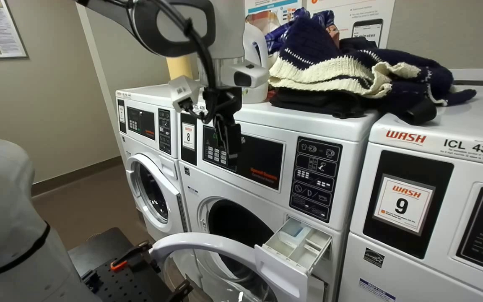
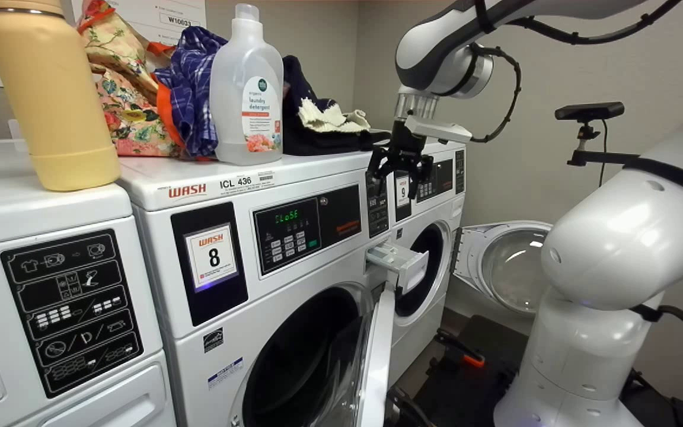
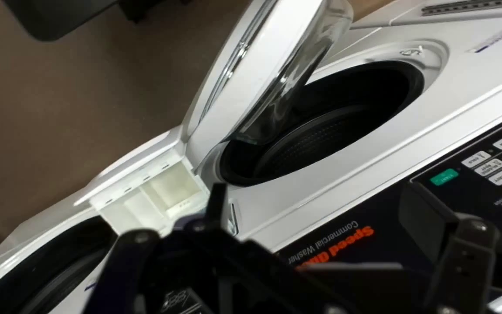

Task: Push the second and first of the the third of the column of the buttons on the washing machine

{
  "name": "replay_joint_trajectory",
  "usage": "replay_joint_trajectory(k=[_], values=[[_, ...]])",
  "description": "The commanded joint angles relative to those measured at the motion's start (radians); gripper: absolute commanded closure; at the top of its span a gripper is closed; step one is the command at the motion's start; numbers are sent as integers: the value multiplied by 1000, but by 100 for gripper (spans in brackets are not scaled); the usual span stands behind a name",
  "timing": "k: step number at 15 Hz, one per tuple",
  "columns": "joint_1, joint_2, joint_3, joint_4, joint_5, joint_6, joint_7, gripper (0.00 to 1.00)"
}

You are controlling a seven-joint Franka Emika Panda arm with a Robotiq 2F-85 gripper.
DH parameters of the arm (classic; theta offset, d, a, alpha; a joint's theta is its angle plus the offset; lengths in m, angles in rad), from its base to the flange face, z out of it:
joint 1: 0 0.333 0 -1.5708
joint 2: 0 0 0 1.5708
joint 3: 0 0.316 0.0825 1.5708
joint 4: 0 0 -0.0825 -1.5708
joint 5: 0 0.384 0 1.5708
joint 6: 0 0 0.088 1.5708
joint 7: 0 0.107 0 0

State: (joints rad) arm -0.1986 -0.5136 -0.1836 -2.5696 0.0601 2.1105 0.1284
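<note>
The white washing machine labelled 8 (image 1: 224, 184) (image 2: 282, 290) has a dark control strip (image 1: 262, 155) with small pale buttons (image 1: 216, 154) in short columns. The buttons also show in an exterior view (image 2: 285, 247) under a green lit display, and at the right edge of the wrist view (image 3: 490, 165), beside a green button. My gripper (image 1: 228, 140) (image 2: 395, 187) is in front of the strip, near its top. In the wrist view its fingers (image 3: 316, 192) are wide apart with nothing between them. The right finger is close to the green button; whether it touches the strip cannot be told.
The round glass door (image 2: 380, 350) stands open below the strip. The detergent drawer (image 1: 281, 268) is pulled out. A detergent bottle (image 2: 246, 95), a yellow bottle (image 2: 60, 101) and dark clothes (image 1: 329, 67) are on the washer tops. Washer 9 (image 1: 401, 201) stands alongside.
</note>
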Motion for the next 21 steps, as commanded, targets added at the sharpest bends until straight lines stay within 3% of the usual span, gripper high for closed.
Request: replay_joint_trajectory(k=[1,5,6,8,9,16,21], values=[[-4,-46,21,-102,126,108,111,0],[16,-66,41,-197,293,271,172,0],[25,-69,48,-218,325,307,175,25],[40,-78,62,-256,375,365,186,34],[53,-31,57,-204,396,369,187,44],[103,-3,69,-212,500,466,226,97],[155,32,77,-212,614,504,219,98]])
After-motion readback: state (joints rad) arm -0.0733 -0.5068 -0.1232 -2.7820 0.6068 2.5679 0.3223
